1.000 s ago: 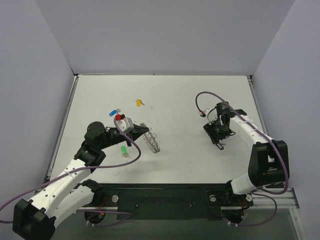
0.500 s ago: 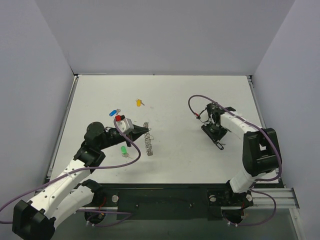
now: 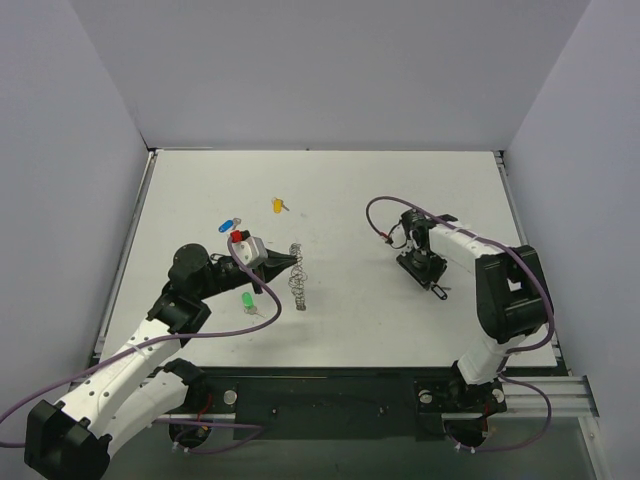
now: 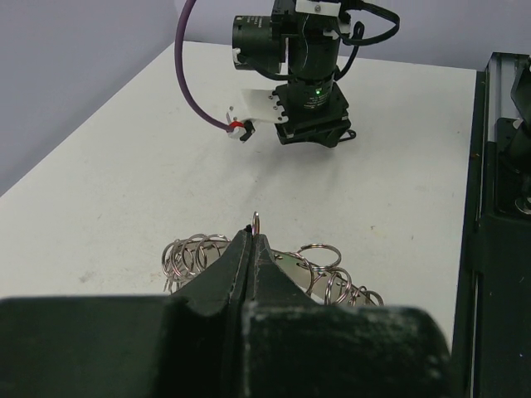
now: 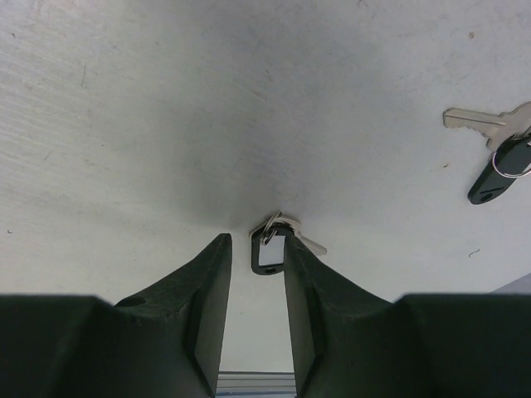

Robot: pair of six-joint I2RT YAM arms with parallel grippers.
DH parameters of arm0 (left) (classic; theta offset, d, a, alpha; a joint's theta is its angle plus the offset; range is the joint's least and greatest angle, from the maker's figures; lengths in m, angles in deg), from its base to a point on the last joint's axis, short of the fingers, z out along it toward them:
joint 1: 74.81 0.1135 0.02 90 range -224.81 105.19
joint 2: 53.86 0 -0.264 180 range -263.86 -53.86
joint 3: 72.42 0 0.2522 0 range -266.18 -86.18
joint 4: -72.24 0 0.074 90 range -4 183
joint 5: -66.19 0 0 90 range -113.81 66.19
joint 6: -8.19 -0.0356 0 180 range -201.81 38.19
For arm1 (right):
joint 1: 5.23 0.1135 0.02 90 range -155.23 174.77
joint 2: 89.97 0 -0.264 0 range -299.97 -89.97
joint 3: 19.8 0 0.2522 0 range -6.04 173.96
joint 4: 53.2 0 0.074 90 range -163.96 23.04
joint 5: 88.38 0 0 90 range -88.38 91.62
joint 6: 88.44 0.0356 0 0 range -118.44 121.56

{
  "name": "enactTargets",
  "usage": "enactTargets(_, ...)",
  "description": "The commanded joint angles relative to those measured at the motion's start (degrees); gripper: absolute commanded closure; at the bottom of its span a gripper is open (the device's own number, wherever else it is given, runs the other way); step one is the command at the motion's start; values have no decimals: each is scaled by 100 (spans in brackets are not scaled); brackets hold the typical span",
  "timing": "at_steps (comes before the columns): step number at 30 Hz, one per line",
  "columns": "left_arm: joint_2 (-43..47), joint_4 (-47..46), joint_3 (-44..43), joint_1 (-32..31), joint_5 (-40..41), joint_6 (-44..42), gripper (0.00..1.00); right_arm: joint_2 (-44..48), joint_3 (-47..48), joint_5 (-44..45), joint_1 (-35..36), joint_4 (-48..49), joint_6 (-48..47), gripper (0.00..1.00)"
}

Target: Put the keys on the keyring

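Currently: keyring in the left gripper, a key between the right fingers

The left gripper (image 4: 253, 236) is fully closed on one small loop of the keyring (image 4: 195, 253); this loop sticks up just above the fingertips. The rest of the keyring, a bundle of linked silver loops, spreads just beyond the tips. It hangs in the air above the white counter (image 3: 350, 185).

The right gripper (image 5: 256, 239) points down at the counter, well apart from the keyring. Its jaws are partly open. A black key (image 5: 266, 251) lies between the fingertips, closer to one finger than to the other, and no grip on it can be seen. A second black key (image 5: 498, 170) lies on the counter to one side, apart from the fingers.

Three more keys lie on the left part of the counter. The green key (image 3: 247, 300) is near the keyring, beside the left arm. The blue key (image 3: 228, 222) and the yellow key (image 3: 278, 205) lie farther back.
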Motion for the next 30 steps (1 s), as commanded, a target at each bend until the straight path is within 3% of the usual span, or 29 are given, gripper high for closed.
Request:
enactTargets(1, 101, -227, -110, -32, -115, -37, 100, -66, 181, 379, 120, -250, 23, 73)
enactTargets(30, 93, -288, -101, -50, -177, -28, 100, -347, 286, 704, 278, -215, 59, 79)
